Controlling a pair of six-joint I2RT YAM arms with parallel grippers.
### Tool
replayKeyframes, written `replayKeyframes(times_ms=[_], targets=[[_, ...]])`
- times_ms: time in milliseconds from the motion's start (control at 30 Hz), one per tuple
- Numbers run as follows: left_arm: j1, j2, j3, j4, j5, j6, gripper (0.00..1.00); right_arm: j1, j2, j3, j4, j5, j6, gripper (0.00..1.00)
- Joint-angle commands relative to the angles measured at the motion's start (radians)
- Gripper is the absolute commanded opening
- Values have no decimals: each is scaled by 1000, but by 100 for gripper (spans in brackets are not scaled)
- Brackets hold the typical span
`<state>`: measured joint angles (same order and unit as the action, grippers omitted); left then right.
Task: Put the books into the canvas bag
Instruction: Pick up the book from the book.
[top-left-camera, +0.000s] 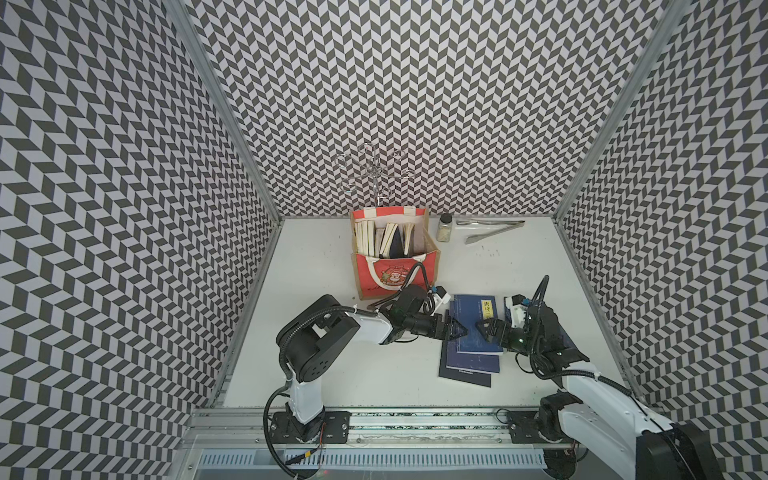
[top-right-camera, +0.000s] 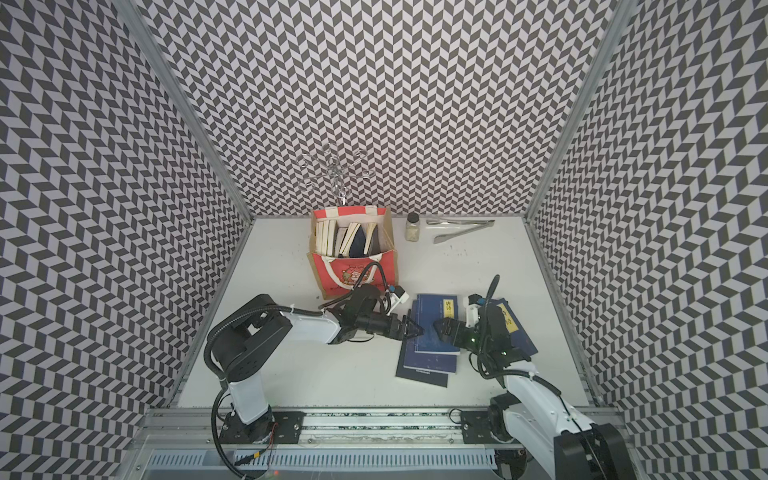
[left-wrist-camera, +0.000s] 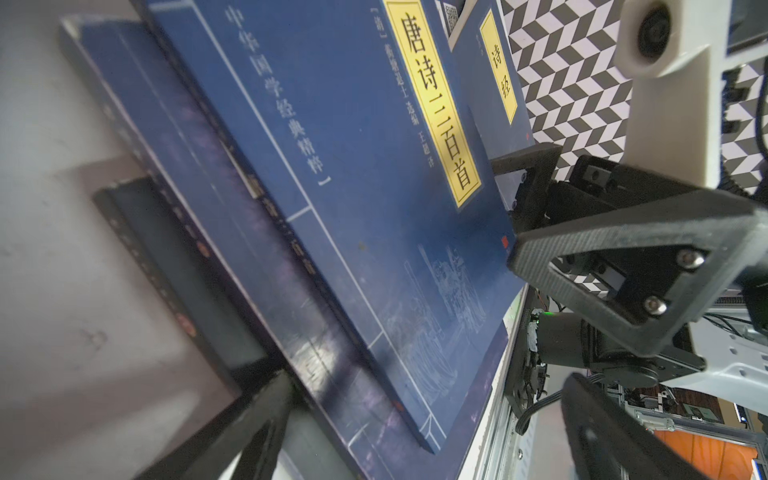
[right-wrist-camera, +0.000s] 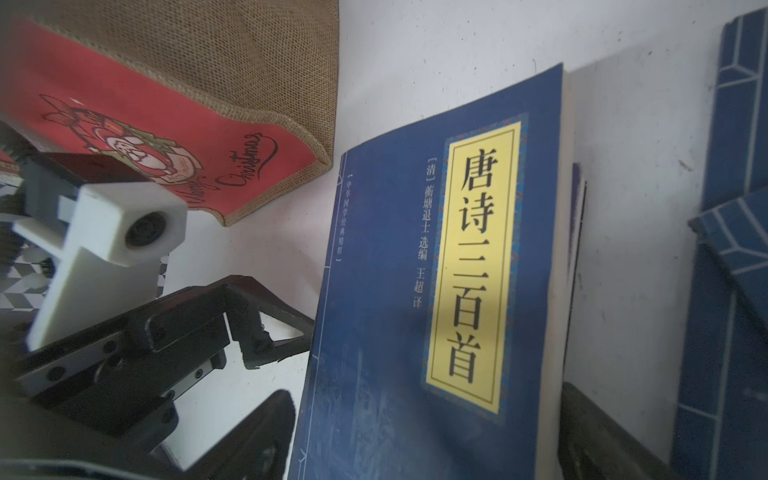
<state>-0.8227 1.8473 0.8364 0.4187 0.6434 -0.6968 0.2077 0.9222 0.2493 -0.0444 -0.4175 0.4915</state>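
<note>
The white worktop (top-left-camera: 332, 365) carries the canvas bag (top-left-camera: 371, 279) at the back, a jar (top-left-camera: 445, 228) and tongs (top-left-camera: 492, 233) beside it, and stacked navy books (top-left-camera: 469, 365) nearer the front.

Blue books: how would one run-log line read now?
top blue book: on stack | left end effector: open, beside it | right end effector: open, opposite side | canvas bag: holds books

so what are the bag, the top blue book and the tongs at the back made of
Canvas bag: coarse tan jute-like weave on the side, smooth red printed cloth on the front; the threads show.
Top blue book: paper, with a fairly matte card cover; pale page edges show along one side.
Tongs: probably steel, grey and shiny, though too small to be sure.
</note>
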Motion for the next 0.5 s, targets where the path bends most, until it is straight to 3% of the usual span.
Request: replayKeyframes(times_ms=[0, 267, 467], targets=[[-4, -56, 30, -73, -82, 41, 100, 19, -3, -4, 67, -48, -10, 94], [5, -150, 29, -130, -100, 78, 100, 21, -18, 1, 47, -18, -22, 94], [1, -116, 32, -102, -67, 67, 99, 22, -23, 9, 44, -15, -23, 94]])
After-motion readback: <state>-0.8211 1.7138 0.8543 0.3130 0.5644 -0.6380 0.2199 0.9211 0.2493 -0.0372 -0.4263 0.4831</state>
